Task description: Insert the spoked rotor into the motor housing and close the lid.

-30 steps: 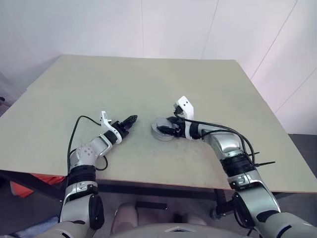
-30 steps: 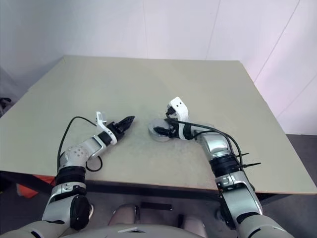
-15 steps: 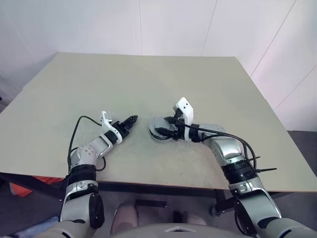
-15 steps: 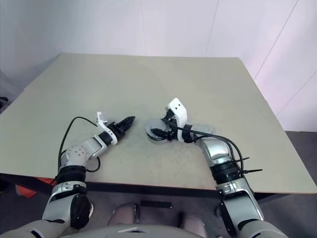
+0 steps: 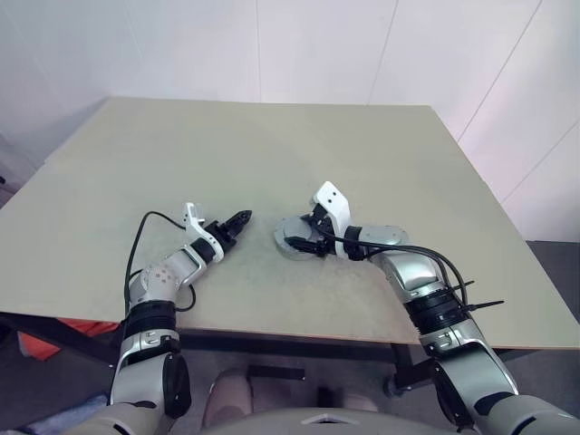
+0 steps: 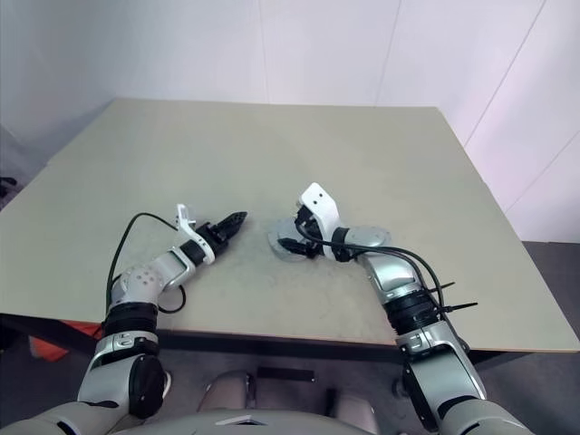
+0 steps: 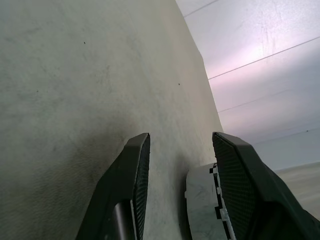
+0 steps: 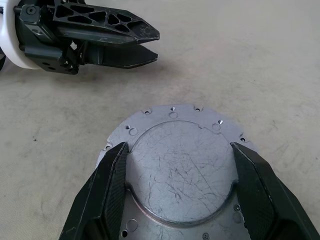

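One grey metal disc, the lid (image 8: pixel 182 165), sits flat on the motor housing near the worktop's front middle, smooth face up, a raised plain circle at the centre and a thin flange with small holes round the rim. Fine scratches across the face suggest bare machined metal: stiff, fairly weighty for its size, and slick under hard fingers. It should stand a firm squeeze without harm, and it stands high enough that there is an edge to catch. The best hold is probably across the full width, fingertips pressed low against opposite sides of the rim. A pinch on the flange alone would likely slip.

The right end effector (image 8: pixel 180 200) is spread wide, one finger on either side of the raised circle and over the flange. From the wrist view I cannot tell whether the tips touch the metal, and nothing shows it lifted.

The left end effector (image 5: pixel 237 220) hovers just off the worktop a short way from the lid, pointing toward it, its fingers (image 7: pixel 131 175) partly apart with nothing between them.

The lid already sits on the motor housing.
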Available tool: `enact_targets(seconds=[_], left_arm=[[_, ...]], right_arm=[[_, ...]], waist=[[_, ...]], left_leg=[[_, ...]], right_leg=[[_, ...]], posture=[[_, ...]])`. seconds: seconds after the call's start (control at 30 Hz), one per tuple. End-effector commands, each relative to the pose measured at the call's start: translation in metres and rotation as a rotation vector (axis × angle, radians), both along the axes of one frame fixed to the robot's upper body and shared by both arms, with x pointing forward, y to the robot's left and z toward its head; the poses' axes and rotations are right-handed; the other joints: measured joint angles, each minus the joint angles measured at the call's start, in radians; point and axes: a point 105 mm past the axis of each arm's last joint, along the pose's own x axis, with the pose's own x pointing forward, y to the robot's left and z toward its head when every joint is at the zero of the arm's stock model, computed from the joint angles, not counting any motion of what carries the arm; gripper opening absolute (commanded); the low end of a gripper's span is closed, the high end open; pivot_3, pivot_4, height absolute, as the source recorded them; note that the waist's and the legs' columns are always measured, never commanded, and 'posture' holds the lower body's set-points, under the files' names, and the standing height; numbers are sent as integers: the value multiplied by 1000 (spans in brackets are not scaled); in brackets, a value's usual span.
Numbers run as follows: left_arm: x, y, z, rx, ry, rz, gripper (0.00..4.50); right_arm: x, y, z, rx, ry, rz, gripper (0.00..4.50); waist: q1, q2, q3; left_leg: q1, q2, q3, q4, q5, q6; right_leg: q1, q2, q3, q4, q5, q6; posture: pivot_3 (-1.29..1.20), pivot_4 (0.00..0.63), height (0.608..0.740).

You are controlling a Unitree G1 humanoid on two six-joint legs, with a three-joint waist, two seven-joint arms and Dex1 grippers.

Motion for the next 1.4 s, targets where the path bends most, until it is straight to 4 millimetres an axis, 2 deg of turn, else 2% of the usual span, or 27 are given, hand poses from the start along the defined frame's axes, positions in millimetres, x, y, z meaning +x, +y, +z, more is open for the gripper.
enact_targets(seconds=[0.03, 0.13, 0.27, 0.33, 0.4, 0.5, 0.53, 0.57, 0.67, 0.87, 1.03, 1.2, 1.4], left_arm=[[5, 0, 14, 4, -55, -4, 2110], [5, 0, 14, 4, -55, -4, 2110], [5, 0, 14, 4, -57, -5, 2110], [5, -1, 15, 3, -57, -6, 2110], [4, -1, 15, 3, -58, -7, 2110], [3, -1, 15, 2, -58, -10, 2110], [3, -1, 15, 2, -57, -10, 2110], [3, -2, 15, 1, -56, -11, 2110], [2, -3, 14, 1, -53, -14, 2110], [1, -3, 12, 1, -47, -14, 2110], [0, -3, 11, 2, -43, -14, 2110], [0, -4, 11, 3, -42, -15, 2110], [0, -4, 11, 3, -43, -12, 2110]], right_arm=[[8, -9, 5, -32, -31, -31, 3095], [5, -12, -1, -59, -10, -26, 3095], [-2, -22, -21, -141, 53, -23, 3095], [-5, -34, -44, -219, 118, -54, 3095], [-4, -43, -56, -255, 157, -98, 3095], [0, -47, -59, -257, 171, -138, 3095], [1, -47, -59, -253, 174, -146, 3095], [3, -46, -58, -242, 174, -158, 3095], [8, -40, -51, -184, 177, -168, 3095], [5, -23, -35, -69, 203, -117, 3095], [4, -16, -21, -8, 181, -88, 3095], [7, -10, -5, 37, 124, -80, 3095], [5, -5, 6, 9, 8, -23, 3095]], waist=[[0, 0, 0], [1, 0, 0], [3, 0, 0], [3, 0, 0], [3, 1, -1], [3, 2, -1], [3, 2, -1], [3, 3, -1], [3, 3, 0], [2, 4, 0], [1, 3, 0], [-4, 3, -1], [-16, 3, 0]], left_leg=[[0, 0, 0, 0, 0, 0], [0, 0, 0, 2, 0, 0], [1, 0, 0, 3, 0, 1], [1, 0, 0, 3, -1, 1], [4, -1, 0, 4, -1, 1], [13, -1, 0, 3, -3, 5], [17, -1, 0, 3, -4, 6], [20, -1, -1, 3, -4, 6], [23, 0, -2, 3, -4, 6], [23, -1, -2, 2, -4, 6], [16, 0, -2, 2, -3, 5], [14, 1, -1, -2, -3, 5], [2, 2, -1, -3, 1, -1]], right_leg=[[0, 0, 0, 0, 0, 0], [1, 0, 0, 0, 0, 0], [3, 0, 0, 0, 0, 0], [4, 0, -1, 0, 0, 0], [7, 0, -1, 0, 0, 0], [15, -1, -1, 0, 0, 0], [18, -1, 0, 0, 0, 0], [21, -1, 0, 0, -4, 7], [25, -2, 1, -2, -5, 8], [20, -3, 1, -5, -5, 9], [18, -2, 2, -4, -5, 9], [12, 0, 1, -2, 0, 1], [2, 1, 0, -2, 0, 0]], posture=[[0, 0, 740], [0, 0, 740], [0, 0, 740], [0, 0, 740], [0, 0, 740], [0, 0, 740], [0, 0, 740], [0, 0, 740], [0, 0, 740], [0, 0, 740], [0, 0, 740], [0, 0, 740], [0, 0, 740]])
